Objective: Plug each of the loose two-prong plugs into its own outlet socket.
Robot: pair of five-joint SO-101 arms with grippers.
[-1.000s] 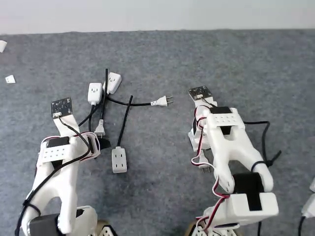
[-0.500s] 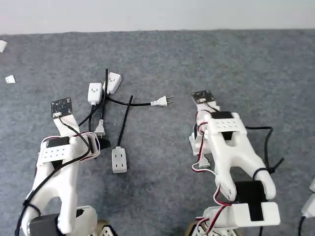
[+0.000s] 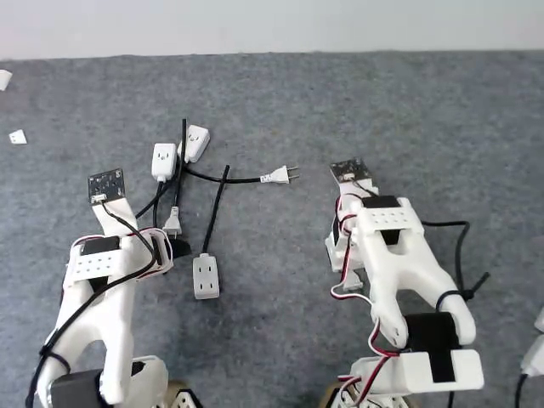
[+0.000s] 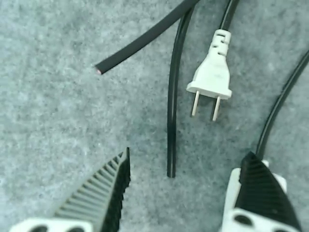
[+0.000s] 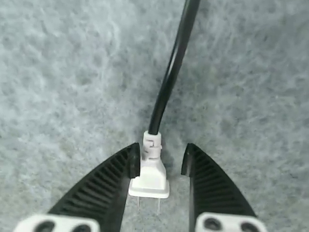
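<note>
The right hand (image 5: 162, 150) stands part-open astride a white plug (image 5: 149, 180) lying flat on the grey worktop (image 5: 58, 72); the plug's long axis runs along the hand's reach, prongs pointing back at the wrist, cable (image 5: 174, 63) leading away. The left hand (image 4: 188, 154) gapes wide, a second plug (image 4: 211, 75) just ahead

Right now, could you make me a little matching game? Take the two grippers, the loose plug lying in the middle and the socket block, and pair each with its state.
Things:
1. left gripper
2. right gripper
3. middle plug
4. socket block

States:
a. open, straddling a white plug
b. slots facing up, nothing plugged in
c. open, above a black cord end
d. lying loose, prongs bare

Pairs: 1-c, 2-a, 3-d, 4-b.
</note>
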